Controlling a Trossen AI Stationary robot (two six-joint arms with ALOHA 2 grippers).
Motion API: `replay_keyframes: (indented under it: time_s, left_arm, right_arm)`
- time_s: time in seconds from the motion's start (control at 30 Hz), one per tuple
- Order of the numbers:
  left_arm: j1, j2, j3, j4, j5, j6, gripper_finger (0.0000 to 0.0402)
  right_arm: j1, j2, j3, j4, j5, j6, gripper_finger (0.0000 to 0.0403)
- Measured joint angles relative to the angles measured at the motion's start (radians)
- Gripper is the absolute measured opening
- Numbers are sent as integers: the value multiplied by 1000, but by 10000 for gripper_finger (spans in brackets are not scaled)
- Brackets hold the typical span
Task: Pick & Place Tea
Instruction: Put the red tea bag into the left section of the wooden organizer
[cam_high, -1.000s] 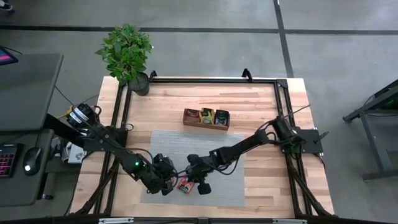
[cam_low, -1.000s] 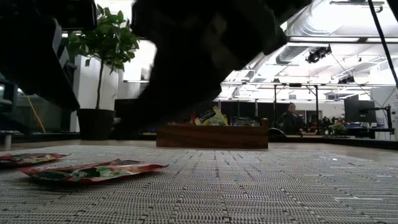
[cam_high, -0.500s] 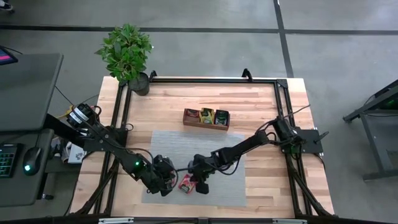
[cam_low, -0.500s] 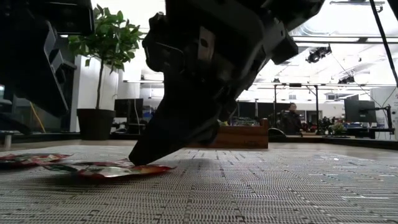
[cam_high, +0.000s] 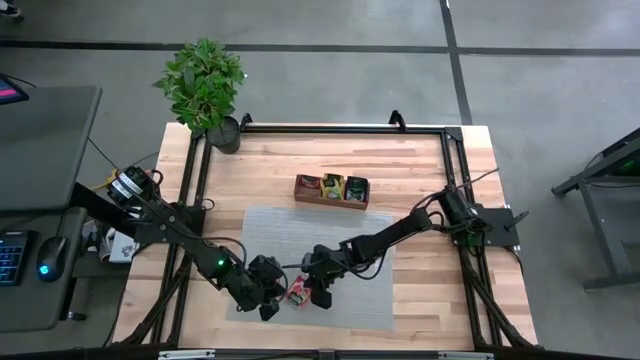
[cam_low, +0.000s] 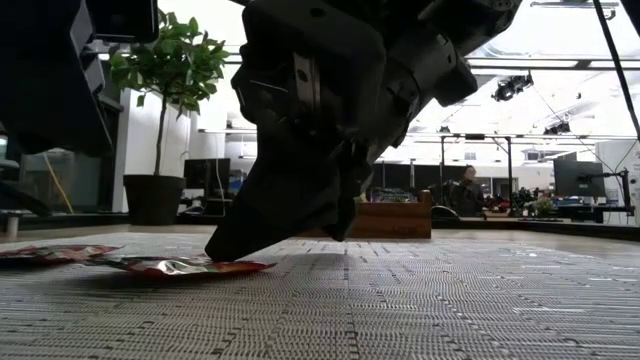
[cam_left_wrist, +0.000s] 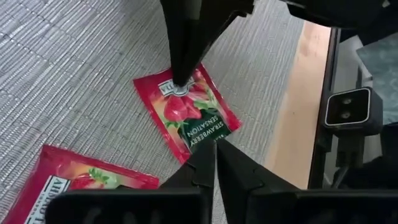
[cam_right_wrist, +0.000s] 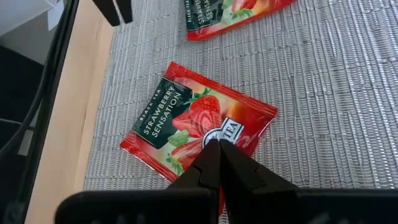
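Observation:
Two red strawberry tea sachets lie flat on the grey mat (cam_high: 350, 225), near its front left. My right gripper (cam_right_wrist: 217, 147) is shut, with its tips down on the nearer-to-centre sachet (cam_right_wrist: 193, 121), also seen in the high view (cam_high: 297, 292) and the low view (cam_low: 180, 266). The second sachet (cam_left_wrist: 68, 180) lies beside it, toward the table's left. My left gripper (cam_left_wrist: 216, 152) is shut. It hovers slanting down at the first sachet's other end; in the right wrist view it (cam_right_wrist: 115, 11) stands clear of the sachet. My right gripper presses its shut fingertips (cam_left_wrist: 180, 78) down on the sachet's printed face at the white logo (cam_right_wrist: 233, 132), close to one end. The fingers come slanting from above, from the table's right. The sachet lies flat on the mat under them.
A brown wooden tray (cam_high: 331, 202) with sachets in its compartments stands on the table beyond the mat. A potted plant (cam_high: 205, 85) stands at the far left corner. The mat to the right of the grippers is bare.
My right gripper has sunk, rolling about its own axis, and its shut tips have come down on the red sachet. It has stayed there over the last half second. My left gripper has tipped a little in place.

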Motion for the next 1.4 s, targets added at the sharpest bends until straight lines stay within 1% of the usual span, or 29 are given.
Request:
replay_keyframes:
  time_s: [0.1,0.23,0.4,0.5,0.7,0.8,0.93,1.03,1.2,1.4]
  left_arm:
    - [0,0,-1,-3,0,-39,37]
    - [0,0,-2,-15,1,-112,91]
    - [0,0,-2,-14,59,-230,166]
    - [0,0,-2,-16,73,-284,193]
    - [1,0,-29,-24,73,-361,202]
    - [1,0,-66,31,76,-393,202]
    - [36,0,-97,93,87,-398,202]
    - [71,0,-97,104,135,-382,202]
    - [130,0,-97,135,261,-322,202]
    - [166,0,-97,116,308,-290,202]
  right_arm:
    - [-1,0,0,0,-1,-2,0]
    - [-1,1,0,3,0,-2,0]
    - [0,1,-1,4,11,-3,0]
    - [2,1,-1,4,25,-2,0]
    - [10,1,-1,5,50,-12,0]
    - [19,1,-1,6,70,-26,0]
    - [19,1,-1,6,76,-27,0]
    - [19,1,-1,6,75,-27,0]
    - [19,1,-1,7,75,-27,0]
    - [19,1,-1,7,76,-46,0]
